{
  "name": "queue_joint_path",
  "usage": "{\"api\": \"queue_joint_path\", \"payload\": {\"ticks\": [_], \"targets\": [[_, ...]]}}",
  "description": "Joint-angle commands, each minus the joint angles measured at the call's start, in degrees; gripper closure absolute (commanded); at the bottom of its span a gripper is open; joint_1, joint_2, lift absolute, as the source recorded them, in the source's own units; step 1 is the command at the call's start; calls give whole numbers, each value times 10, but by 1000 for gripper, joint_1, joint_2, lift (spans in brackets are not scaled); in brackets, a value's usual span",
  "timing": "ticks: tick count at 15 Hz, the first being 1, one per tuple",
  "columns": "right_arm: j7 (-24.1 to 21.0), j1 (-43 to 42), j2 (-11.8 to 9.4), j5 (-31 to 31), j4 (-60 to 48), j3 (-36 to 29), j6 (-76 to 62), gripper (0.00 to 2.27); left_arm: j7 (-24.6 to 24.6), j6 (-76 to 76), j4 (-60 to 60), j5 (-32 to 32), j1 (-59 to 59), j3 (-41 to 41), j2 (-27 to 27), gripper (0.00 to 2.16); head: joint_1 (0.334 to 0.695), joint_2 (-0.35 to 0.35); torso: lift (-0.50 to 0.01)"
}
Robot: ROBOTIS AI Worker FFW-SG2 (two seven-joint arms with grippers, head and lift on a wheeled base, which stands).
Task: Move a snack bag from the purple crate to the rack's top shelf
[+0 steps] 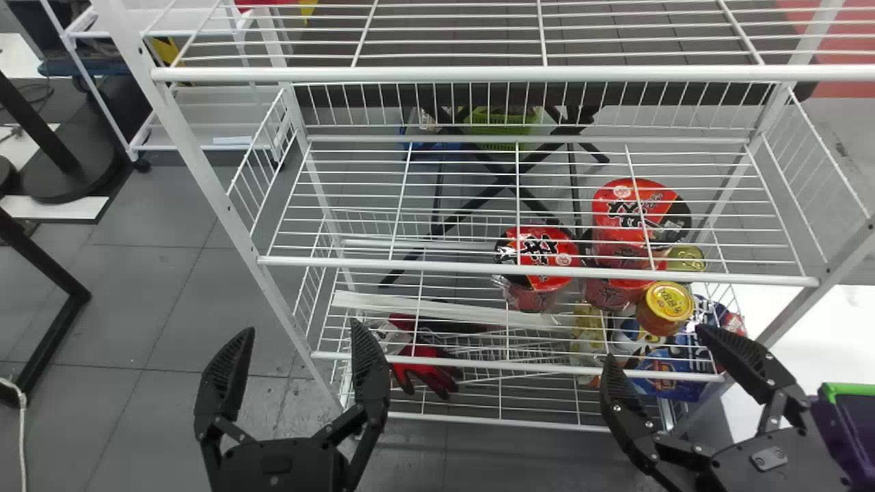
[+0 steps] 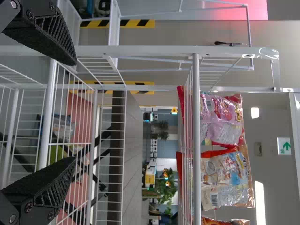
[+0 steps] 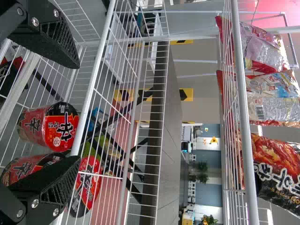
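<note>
We see crinkled, glossy snack bags (image 3: 276, 171) standing on a high wire shelf of the white metal rack (image 1: 478, 74); which one is the task's, we cannot tell. Our left claw (image 1: 301, 328) and right claw (image 1: 655, 344), ribbed and black, both gape wide and hold nothing. Near the right one is the green-rimmed purple crate (image 1: 842, 437). Squat, round noodle cups (image 1: 543, 253) sit lower, above grey floor tiles (image 1: 184, 307); leafy plants (image 2: 165, 191) stand farther off.

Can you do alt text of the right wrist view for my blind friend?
The robot's right gripper is open and empty before a white wire rack. Three snack bags sit on its top shelf, above red noodle cups.
</note>
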State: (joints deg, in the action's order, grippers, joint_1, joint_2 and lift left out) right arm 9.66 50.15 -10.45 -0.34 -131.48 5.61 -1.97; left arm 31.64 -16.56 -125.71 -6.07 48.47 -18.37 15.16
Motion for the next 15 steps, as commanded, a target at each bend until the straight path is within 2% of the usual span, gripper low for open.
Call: {"api": "queue_joint_path", "payload": {"ticks": [1, 15], "targets": [[0, -1, -1, 0, 0, 0, 0, 137, 0, 0, -1, 0, 0, 0, 0, 90, 695, 81, -356], [0, -2, 2, 1, 1, -2, 0, 140, -2, 0, 1, 2, -1, 0, -1, 90, 695, 78, -412]]}}
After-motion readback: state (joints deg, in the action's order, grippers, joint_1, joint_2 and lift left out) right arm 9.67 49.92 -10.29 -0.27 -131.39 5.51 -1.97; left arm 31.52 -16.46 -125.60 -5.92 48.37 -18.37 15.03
